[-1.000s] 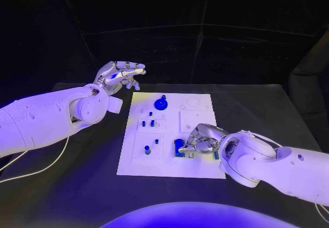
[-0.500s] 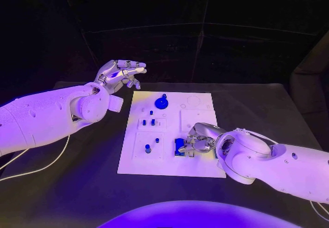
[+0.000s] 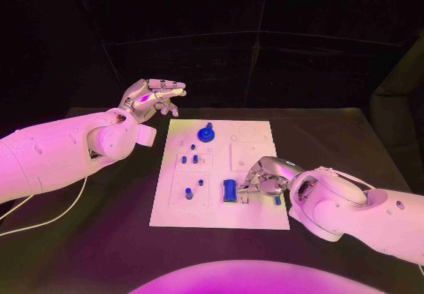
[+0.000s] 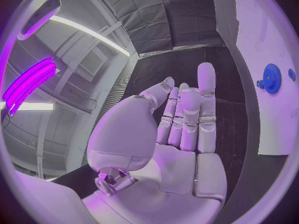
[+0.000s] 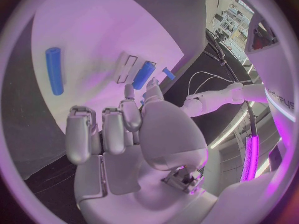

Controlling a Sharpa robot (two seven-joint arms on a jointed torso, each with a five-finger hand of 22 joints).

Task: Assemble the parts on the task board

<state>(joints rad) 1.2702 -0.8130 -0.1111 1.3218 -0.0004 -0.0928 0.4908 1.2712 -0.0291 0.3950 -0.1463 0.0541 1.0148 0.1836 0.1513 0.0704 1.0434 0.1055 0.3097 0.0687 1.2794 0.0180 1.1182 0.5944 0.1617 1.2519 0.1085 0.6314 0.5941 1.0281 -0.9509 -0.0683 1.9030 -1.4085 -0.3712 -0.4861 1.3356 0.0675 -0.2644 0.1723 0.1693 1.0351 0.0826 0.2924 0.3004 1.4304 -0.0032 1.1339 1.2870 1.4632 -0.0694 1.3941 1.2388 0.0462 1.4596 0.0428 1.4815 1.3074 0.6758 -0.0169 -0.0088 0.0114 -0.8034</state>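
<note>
I see the white rectangular task board (image 3: 221, 211) lying flat in the middle of the black table (image 3: 88, 245), with small blue plastic parts on it. My right hand (image 3: 258, 181) is low over the board's near right area, fingers curled downward. A long blue cylindrical part (image 3: 230, 190) lies on the board just beside those fingertips, on their left; from the head view I cannot tell whether they touch it. In the right wrist view the fingers (image 5: 112, 129) bend inward with nothing between them, and a blue cylinder (image 5: 54, 69) lies well apart from them on the white surface, while another blue piece (image 5: 143, 74) sits nearer the fingertips, beside a rectangular outline.

My left hand (image 3: 152, 96) is raised above the table beyond the board's far left corner — fingers loosely extended and close together, holding nothing. The left wrist view shows them straight and side by side.

A round blue gear-like part (image 3: 207, 133) stands near the board's far edge, and several small blue pegs (image 3: 189, 160) stand in the left-hand recesses. Around the table hang black curtains (image 3: 265, 61) — a white cable (image 3: 53, 215) trails across the tabletop under my left arm
</note>
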